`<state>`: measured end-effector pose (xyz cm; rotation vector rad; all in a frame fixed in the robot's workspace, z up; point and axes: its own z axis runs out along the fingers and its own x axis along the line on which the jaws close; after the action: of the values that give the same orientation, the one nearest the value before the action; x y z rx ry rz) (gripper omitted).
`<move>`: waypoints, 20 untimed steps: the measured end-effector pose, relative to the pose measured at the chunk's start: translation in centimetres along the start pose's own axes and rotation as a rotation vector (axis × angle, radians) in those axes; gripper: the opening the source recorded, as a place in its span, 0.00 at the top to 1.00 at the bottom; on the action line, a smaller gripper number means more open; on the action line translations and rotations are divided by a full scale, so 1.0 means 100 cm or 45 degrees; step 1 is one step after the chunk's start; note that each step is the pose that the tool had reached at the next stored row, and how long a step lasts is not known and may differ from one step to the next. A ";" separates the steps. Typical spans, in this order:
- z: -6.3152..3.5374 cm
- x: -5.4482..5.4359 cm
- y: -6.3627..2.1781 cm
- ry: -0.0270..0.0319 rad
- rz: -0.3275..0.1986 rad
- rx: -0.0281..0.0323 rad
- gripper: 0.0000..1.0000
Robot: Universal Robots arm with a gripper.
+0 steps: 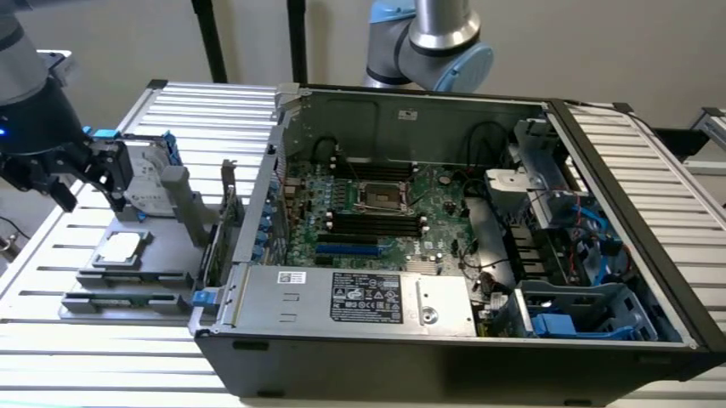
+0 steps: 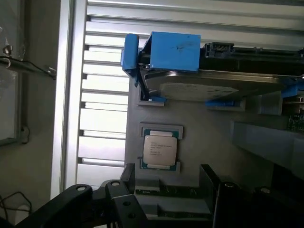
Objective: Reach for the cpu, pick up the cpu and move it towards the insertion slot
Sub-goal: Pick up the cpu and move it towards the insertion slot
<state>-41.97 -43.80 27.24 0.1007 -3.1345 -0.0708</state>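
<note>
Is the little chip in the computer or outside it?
Outside. The cpu lies flat on the grey holder beside the computer case, away from the insertion slot inside it.

I see the chip (image 1: 121, 247) lying flat, silvery top up, on a grey tray (image 1: 170, 246), well apart at nine o'clock from the silver-framed, dark-centred socket (image 1: 380, 196).

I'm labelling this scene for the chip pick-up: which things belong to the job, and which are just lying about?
Job: small square silvery cpu; shiny silver-framed insertion slot; open black gripper.
Lying about: silver hard drive with blue brackets; long black memory slots; labelled silver metal box.
</note>
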 end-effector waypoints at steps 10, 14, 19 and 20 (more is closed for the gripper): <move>0.0181 0.000 -0.0024 0.0000 0.000 0.0000 0.35; 0.0252 0.000 -0.0029 0.0000 0.000 0.0000 0.35; 0.0344 0.000 -0.0034 0.0000 0.000 0.0000 0.35; 0.0362 0.000 -0.0036 0.0001 0.000 0.0001 0.35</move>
<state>-41.97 -44.00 23.61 0.1005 -3.1344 -0.0706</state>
